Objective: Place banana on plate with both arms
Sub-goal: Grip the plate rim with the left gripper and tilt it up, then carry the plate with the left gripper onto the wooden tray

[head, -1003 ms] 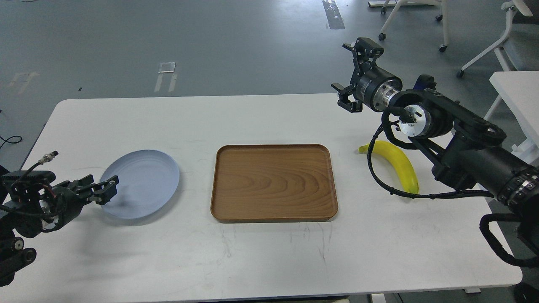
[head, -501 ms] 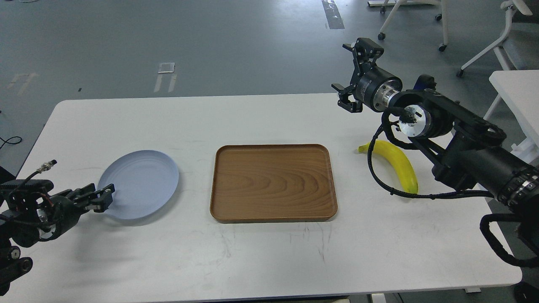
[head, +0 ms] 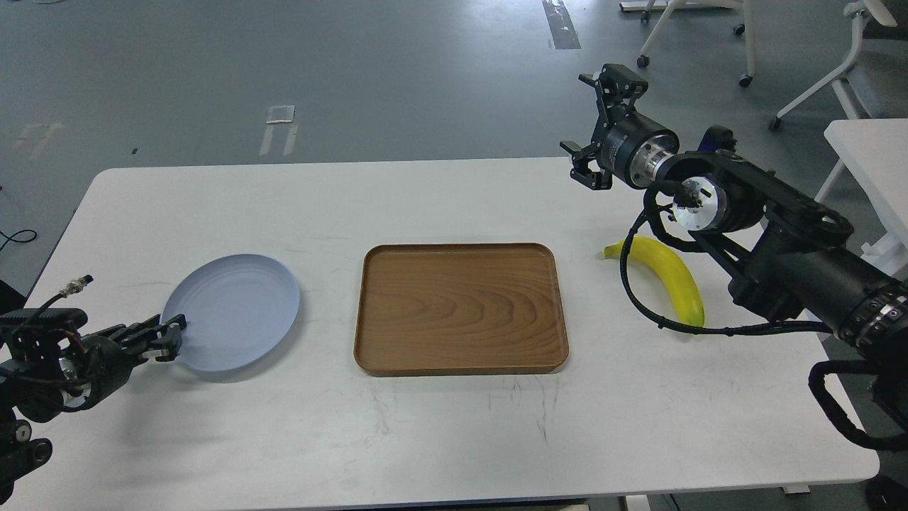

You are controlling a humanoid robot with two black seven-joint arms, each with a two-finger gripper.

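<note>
Two arms: both are seen over the white desk (head: 425, 206), and the right one is holding nothing; whether the left one is holding the plate cannot be told.
Banana (head: 667, 278): it is laid flat on the desk's right side, just right of the wooden tray (head: 460, 309), with its dark tip pointed toward the tray; part of it is crossed by a black cable (head: 638, 301) of the right arm.
Plate (head: 234, 311): it is set on the desk's left side, well apart from the banana, with the tray between them; nothing is carried on it.
Right gripper (head: 594, 128): it is held high above the far right of the desk, away from the banana, and its fingers are seen spread wide with nothing between them.
Left gripper (head: 169, 339): it is held low at the plate's near-left rim; the rim is touched, but whether it is pinched between the fingers cannot be told.
Progress: the task is judged to be at its start, since the banana is not yet grasped.
Handling: the banana is judged light, fairly firm but easily bruised, with a smooth curved skin from which hard fingers may slip.
Hold: a grip across the thick middle is favoured, with moderate force; the thin ends are best avoided.
Risk: the cable lying over the fruit could be caught in the approach.
</note>
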